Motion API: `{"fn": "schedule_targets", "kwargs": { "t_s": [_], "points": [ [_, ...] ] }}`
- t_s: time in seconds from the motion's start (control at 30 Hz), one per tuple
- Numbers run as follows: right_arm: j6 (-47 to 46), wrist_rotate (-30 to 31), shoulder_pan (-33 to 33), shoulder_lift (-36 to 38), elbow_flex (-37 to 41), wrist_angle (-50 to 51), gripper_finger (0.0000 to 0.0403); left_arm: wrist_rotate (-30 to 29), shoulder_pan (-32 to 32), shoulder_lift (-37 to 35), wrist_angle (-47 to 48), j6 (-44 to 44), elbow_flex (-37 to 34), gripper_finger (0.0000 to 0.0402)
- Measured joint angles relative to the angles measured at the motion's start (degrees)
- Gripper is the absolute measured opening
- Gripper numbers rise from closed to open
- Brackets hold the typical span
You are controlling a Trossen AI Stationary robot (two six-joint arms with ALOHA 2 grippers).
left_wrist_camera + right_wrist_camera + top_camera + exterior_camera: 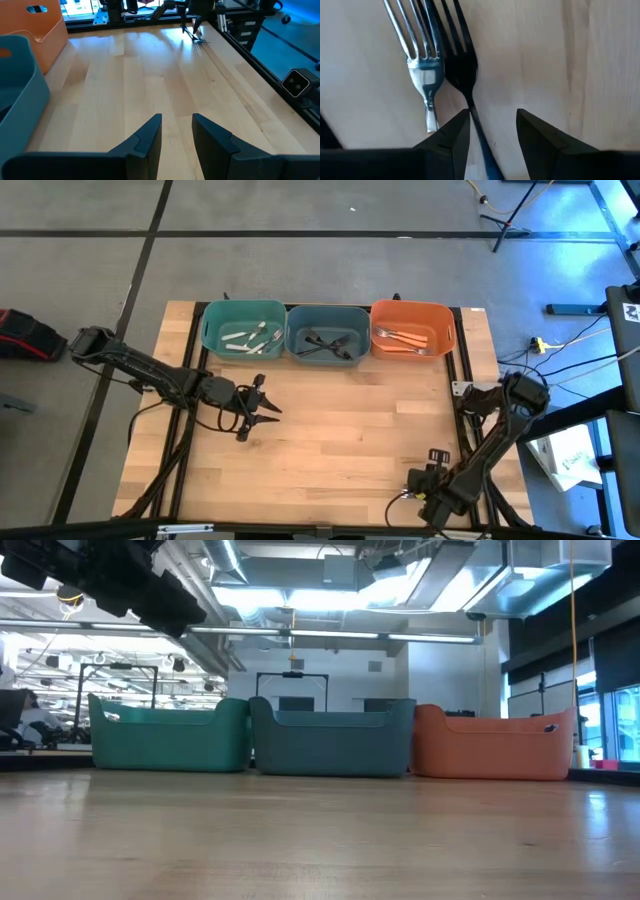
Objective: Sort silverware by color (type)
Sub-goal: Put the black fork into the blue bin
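A pale butcher-block wooden table (330, 430) stands on a grey floor crossed by dark lines. Along its far edge three plastic bins sit touching in a row: a teal bin (243, 330), a slate-blue bin (327, 335) and an orange bin (413, 329). The slate-blue bin serves as the landmark here. The low view alone shows the room behind the bins: a workshop hall with strip lights, ceiling ducts and windows.

In the high view, white-handled forks (252, 338) lie in the teal bin, left of the slate-blue one; black-handled forks (322, 342) lie in the slate-blue bin itself; orange-handled forks (402, 340) lie in the orange bin to its right.

The left gripper (265, 403) hovers over the table in front of the slate-blue bin, somewhat to its left. Its fingers (150, 136) stand apart with a narrow gap, holding nothing and touching nothing.

The right gripper (437, 457) sits near the table's front edge, well away from the slate-blue bin and to its right. Only its wrist view shows what lies there: a shiny metal fork (418, 55) on the wood, with a black fork just beside it. The right gripper's fingers (449, 137) are partly open just above the forks' handles, not clamped on them; whether they touch them cannot be told. The colour of the shiny fork's handle is hidden.
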State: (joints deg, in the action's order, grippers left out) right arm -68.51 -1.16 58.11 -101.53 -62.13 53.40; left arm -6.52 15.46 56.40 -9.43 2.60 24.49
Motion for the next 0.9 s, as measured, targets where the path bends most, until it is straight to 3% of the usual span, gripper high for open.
{"fn": "schedule_targets", "kwargs": {
  "t_s": [0.27, 0.47, 0.63, 0.9],
  "points": [
    [3.0, -1.3, 0.0, -2.6, -0.1, -1.5, 0.0143, 0.0, 0.0, 0.0, 0.0, 0.0, 0.0, 0.0103],
    [4.4, -2.1, -1.1, -2.7, 1.6, -3.4, 0.0084, 0.0, 0.0, 0.0, 0.0, 0.0, 0.0, 0.0103],
    [12.2, -2.6, -3.4, -2.8, 1.7, -2.5, 0.0014, 0.0, 0.0, 0.0, 0.0, 0.0, 0.0, 0.0103],
    [19.2, -1.9, -7.4, -2.7, 1.9, -1.7, 0.0005, 0.0, 0.0, 0.0, 0.0, 0.7, 0.0, 0.0103]
  ]
}}
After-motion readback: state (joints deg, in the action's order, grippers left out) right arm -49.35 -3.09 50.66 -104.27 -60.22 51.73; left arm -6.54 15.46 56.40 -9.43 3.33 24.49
